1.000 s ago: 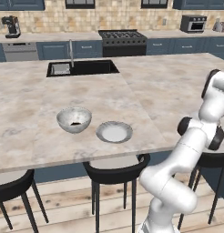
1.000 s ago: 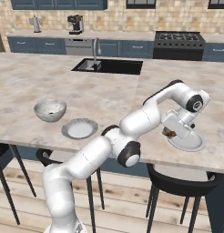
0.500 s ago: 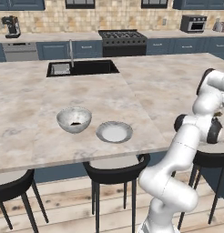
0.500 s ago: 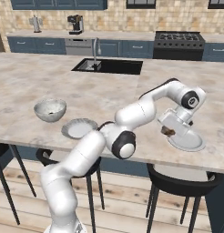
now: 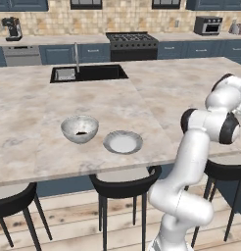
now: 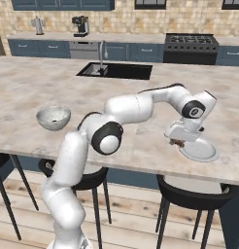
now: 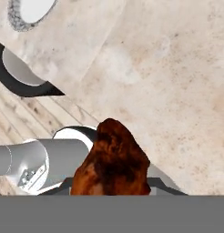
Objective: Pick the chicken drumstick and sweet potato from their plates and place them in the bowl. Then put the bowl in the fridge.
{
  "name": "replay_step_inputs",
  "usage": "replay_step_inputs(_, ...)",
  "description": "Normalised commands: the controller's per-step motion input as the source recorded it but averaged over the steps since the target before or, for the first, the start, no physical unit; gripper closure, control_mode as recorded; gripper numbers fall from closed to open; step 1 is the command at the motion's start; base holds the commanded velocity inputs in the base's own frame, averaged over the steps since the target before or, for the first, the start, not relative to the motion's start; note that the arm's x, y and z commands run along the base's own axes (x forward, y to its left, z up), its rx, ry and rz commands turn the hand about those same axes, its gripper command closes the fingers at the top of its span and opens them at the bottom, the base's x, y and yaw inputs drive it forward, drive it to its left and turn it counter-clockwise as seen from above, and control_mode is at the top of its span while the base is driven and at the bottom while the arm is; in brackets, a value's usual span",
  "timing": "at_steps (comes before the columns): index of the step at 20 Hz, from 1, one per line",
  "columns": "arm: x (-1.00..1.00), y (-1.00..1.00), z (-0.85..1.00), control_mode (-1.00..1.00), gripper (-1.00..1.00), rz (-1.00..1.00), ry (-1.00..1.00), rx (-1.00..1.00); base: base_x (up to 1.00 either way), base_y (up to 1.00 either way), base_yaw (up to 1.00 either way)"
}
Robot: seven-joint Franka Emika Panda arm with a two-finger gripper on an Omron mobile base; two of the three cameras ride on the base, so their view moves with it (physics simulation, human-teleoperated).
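Lifted clear of the pale round plate (image 6: 199, 151) near the counter's right edge, hand (image 6: 178, 141) pinching the dark-brown roasted chicken drumstick (image 7: 111, 161); now carry level across to the glossy grey-mottled white bowl (image 6: 53, 117), releasing low.

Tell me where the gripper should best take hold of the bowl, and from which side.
Probably the rim, from straight above, pinching the wall from inside and outside. The bowl stands upright and open on the counter, and its round sides look too wide to clasp.
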Motion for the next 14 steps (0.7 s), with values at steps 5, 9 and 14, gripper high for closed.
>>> replay_step_inputs(5,-0.37,0.77,-0.20,-1.00,1.00,0.00,-0.48,-0.44,0.00,0.00,0.00)
replay_step_inputs(9,-0.09,0.88,0.00,-1.00,1.00,0.00,-0.31,-0.31,0.00,0.00,0.00)
replay_step_inputs(14,0.01,0.86,0.38,-1.00,1.00,0.00,-0.01,-0.07,0.00,0.00,0.00)
